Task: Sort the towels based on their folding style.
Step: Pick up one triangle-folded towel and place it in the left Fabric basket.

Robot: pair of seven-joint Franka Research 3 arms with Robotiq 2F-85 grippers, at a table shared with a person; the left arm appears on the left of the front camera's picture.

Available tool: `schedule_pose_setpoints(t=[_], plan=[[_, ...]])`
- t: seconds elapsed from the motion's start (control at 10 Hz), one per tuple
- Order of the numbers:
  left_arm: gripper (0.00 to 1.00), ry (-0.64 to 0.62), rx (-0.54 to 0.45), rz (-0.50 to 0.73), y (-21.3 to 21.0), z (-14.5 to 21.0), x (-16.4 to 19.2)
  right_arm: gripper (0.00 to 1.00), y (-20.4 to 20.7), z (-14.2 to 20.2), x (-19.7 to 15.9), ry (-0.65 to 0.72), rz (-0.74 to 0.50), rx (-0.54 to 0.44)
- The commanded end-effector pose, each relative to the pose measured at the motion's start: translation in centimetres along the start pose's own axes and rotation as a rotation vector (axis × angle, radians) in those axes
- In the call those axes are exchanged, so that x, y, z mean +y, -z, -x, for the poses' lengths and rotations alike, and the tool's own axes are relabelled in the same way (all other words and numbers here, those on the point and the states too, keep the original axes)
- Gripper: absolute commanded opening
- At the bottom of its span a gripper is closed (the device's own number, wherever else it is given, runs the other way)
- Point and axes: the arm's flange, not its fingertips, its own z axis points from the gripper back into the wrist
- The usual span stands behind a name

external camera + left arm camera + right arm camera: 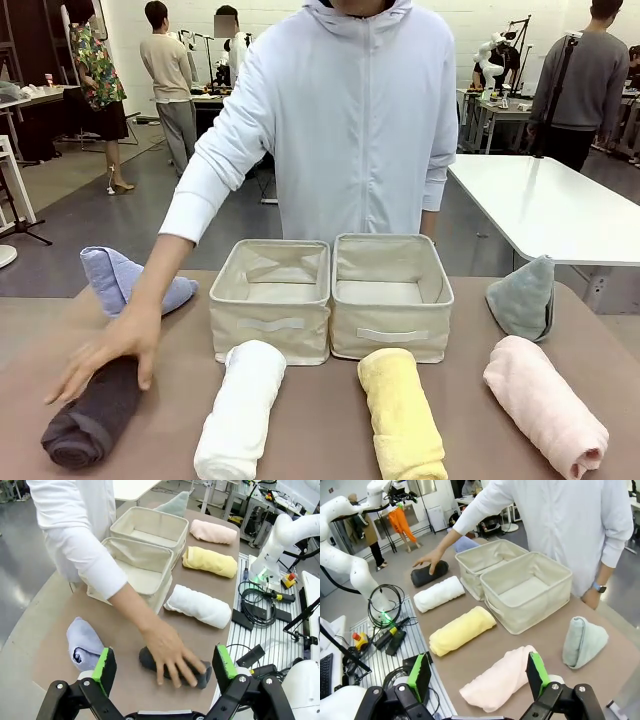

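Far left, a lavender-blue cone-folded terry towel [125, 280] sits behind a dark grey rolled towel [85, 420] under a person's hand [115, 350]. A white roll [240, 410], yellow roll [400, 410] and pink roll [545, 405] lie before two cream fabric baskets [270, 325], with a grey-green cone-folded towel [522, 297] behind the pink. The left gripper [164, 661] and right gripper [478, 672] gape wide, empty.

Four rolled towels lie in a row along the near side of the table [330, 425]: a dark grey roll [85, 420] at the left with a person's hand [115, 350] resting on it, then a white roll [240, 410], a yellow roll [400, 412] and a pink roll [545, 405]. Farther back, well apart, sit a tilted lavender-blue cone [115, 278] at the left and a grey-green cone [523, 298], tip upward, at the right.
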Motion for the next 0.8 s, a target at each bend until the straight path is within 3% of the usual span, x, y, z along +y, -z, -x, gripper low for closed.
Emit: schedule_pose_setpoints(t=[0.0, 0.7], plan=[[1.00, 0.007, -0.005, 0.003, -0.19, -0.11, 0.04, 1.00, 0.14, -0.07, -0.09, -0.020, -0.009, -0.012], [1.00, 0.007, -0.005, 0.003, -0.19, -0.11, 0.04, 1.00, 0.14, -0.07, -0.09, -0.020, -0.009, -0.012]])
